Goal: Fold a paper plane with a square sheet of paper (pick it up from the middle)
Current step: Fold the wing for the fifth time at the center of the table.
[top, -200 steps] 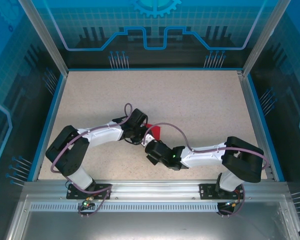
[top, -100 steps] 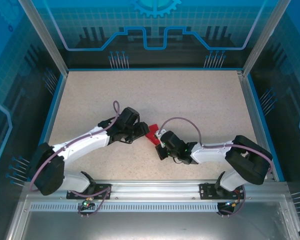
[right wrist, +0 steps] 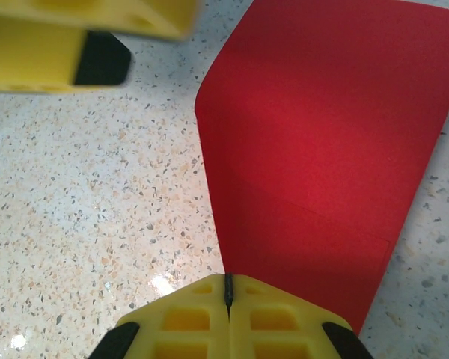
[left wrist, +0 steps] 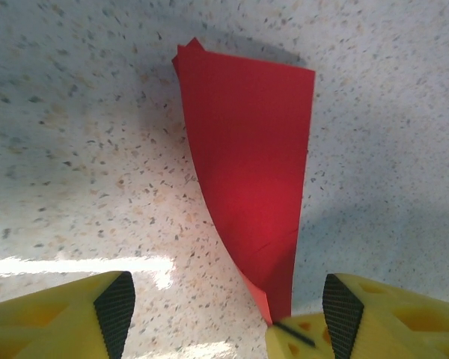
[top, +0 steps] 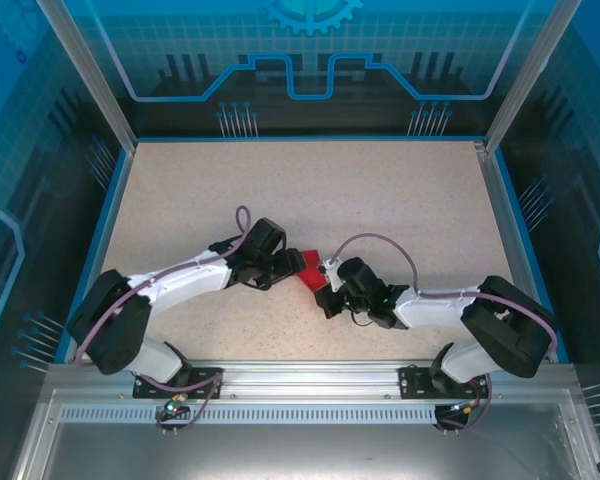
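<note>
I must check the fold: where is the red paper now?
Top view: the red paper lies near the middle of the table, pinched at one end by the right gripper, with the open left gripper on its left.

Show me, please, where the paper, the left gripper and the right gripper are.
paper (left wrist: 251, 149), left wrist view, middle of its red face.
left gripper (left wrist: 226, 308), left wrist view, gap midway between its open fingertips.
right gripper (right wrist: 228, 290), right wrist view, seam of its shut fingertips on the paper.

Speckled beige tabletop (top: 380, 200) — blue-edged, walled by blue printed panels (top: 310, 60).
</note>
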